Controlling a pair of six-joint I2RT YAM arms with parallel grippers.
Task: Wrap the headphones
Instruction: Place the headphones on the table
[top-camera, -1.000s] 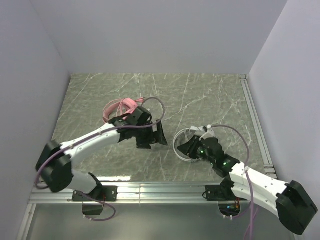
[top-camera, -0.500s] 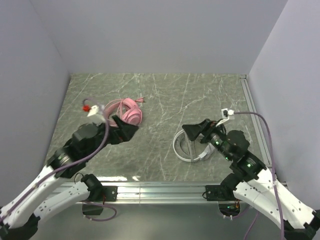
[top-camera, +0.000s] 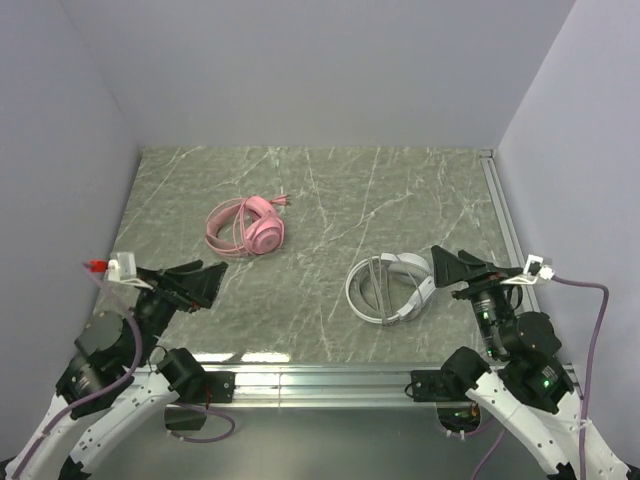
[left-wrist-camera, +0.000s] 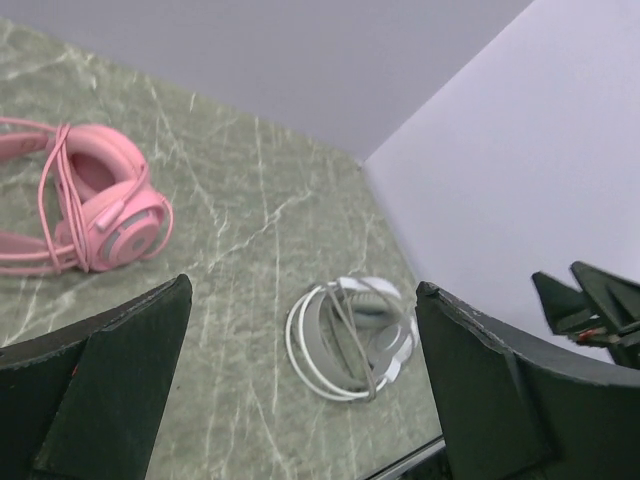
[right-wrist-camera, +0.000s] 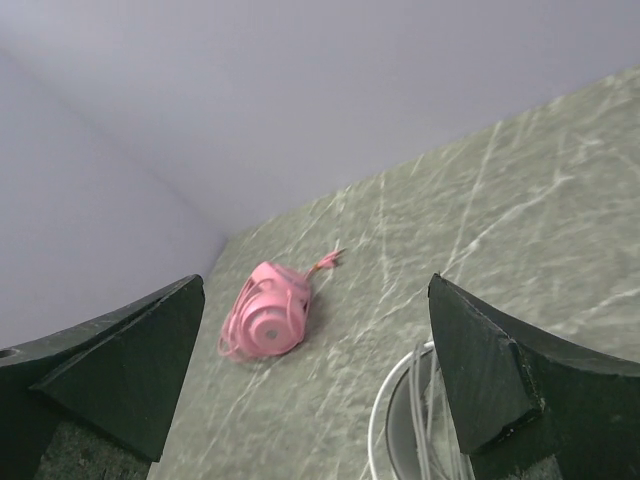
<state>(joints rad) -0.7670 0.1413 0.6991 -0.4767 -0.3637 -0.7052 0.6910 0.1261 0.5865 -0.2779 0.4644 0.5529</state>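
Observation:
The pink headphones (top-camera: 245, 224) lie on the marble table at back left, their cable wound around the band; they also show in the left wrist view (left-wrist-camera: 85, 195) and the right wrist view (right-wrist-camera: 267, 318). The white headphones (top-camera: 390, 288) rest at front right with the cable looped over them, seen too from the left wrist (left-wrist-camera: 352, 335). My left gripper (top-camera: 187, 283) hangs open above the front left corner, holding nothing. My right gripper (top-camera: 463, 269) stands open just right of the white headphones, apart from them.
Grey walls close the table (top-camera: 330, 190) on three sides. A metal rail (top-camera: 300, 380) runs along the near edge, and another (top-camera: 510, 240) along the right side.
Both arms have pulled back toward their bases. The right gripper let go of the white headphones and opened; the left gripper withdrew from the pink ones.

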